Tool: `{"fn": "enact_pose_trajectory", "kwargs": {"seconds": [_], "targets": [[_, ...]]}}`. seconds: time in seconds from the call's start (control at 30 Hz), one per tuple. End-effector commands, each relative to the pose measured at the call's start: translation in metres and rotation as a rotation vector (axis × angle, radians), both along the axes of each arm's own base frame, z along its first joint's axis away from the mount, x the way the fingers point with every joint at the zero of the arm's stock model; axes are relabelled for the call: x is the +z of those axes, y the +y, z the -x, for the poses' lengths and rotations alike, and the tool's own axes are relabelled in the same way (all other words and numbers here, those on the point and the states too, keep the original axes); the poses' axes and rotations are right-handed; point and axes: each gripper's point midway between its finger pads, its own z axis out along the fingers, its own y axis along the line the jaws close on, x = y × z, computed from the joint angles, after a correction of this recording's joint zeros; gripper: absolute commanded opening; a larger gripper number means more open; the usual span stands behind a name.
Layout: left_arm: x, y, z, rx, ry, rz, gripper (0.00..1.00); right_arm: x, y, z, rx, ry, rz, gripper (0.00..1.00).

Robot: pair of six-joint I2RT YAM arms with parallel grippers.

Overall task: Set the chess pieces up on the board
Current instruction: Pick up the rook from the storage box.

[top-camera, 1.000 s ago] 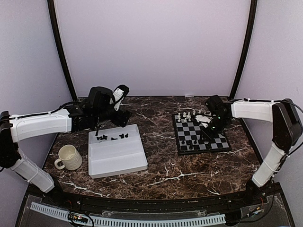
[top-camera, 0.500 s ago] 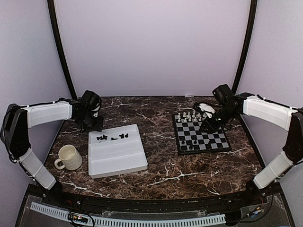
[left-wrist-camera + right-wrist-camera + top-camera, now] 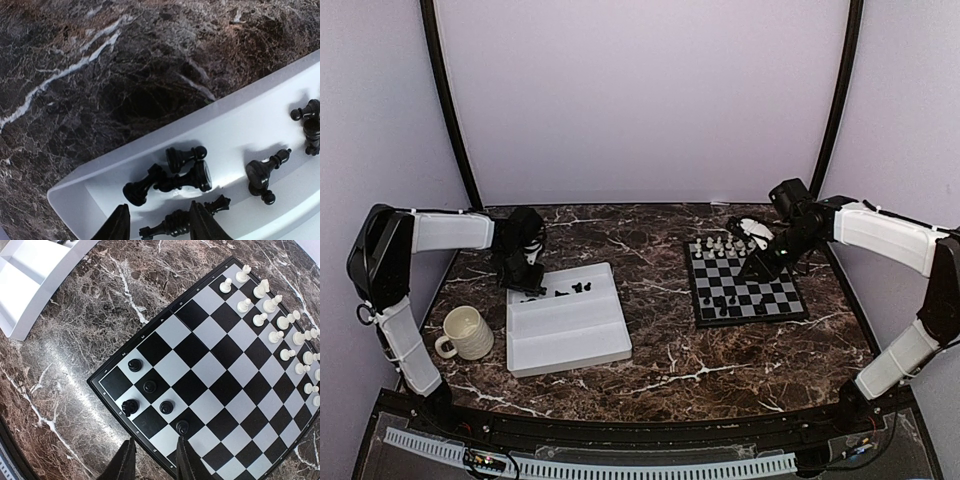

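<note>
Straddling a toppled black piece point(image 3: 172, 223) at the tray point(image 3: 235, 112) corner with left gripper point(image 3: 159, 216) — grip unclear — and poising right gripper point(image 3: 155, 456), narrowly parted, empty, over the board point(image 3: 192, 352) edge.

White plastic tray point(image 3: 570, 338) lies left of black-and-grey square chessboard point(image 3: 770, 291).
Cream mug point(image 3: 467, 333) stands left of tray; black chessmen point(image 3: 580, 287) lie inside it.

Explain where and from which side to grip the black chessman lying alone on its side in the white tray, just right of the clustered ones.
Probably the slim neck of the black chessman, between its wide base and small head. Come from straight above, closing across its length: it lies flat on the tray, so both flanks look exposed.
</note>
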Motion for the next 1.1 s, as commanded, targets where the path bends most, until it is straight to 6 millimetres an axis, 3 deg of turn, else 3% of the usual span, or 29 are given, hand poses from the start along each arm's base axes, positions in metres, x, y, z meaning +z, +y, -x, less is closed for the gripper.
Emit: {"fn": "enact_pose_trajectory", "kwargs": {"seconds": [0.0,0.33,0.7,0.83,1.07], "targets": [[0.008,0.003,-0.010,-0.045,-0.009,-0.038,0.44,0.006,0.003,0.002,0.016,-0.008,-0.027,0.30],[-0.011,0.005,-0.022,-0.086,0.017,-0.087,0.46,0.001,0.005,0.005,0.024,0.007,-0.040,0.30],[-0.028,0.018,0.017,-0.031,0.096,-0.094,0.38,0.001,0.005,0.005,0.022,0.009,-0.040,0.29],[-0.032,0.018,0.017,-0.018,0.112,-0.097,0.31,0.002,0.007,0.003,0.026,0.015,-0.047,0.29],[-0.030,0.019,0.006,-0.018,0.083,-0.112,0.28,0.002,0.007,0.005,0.028,0.012,-0.051,0.29]]}}
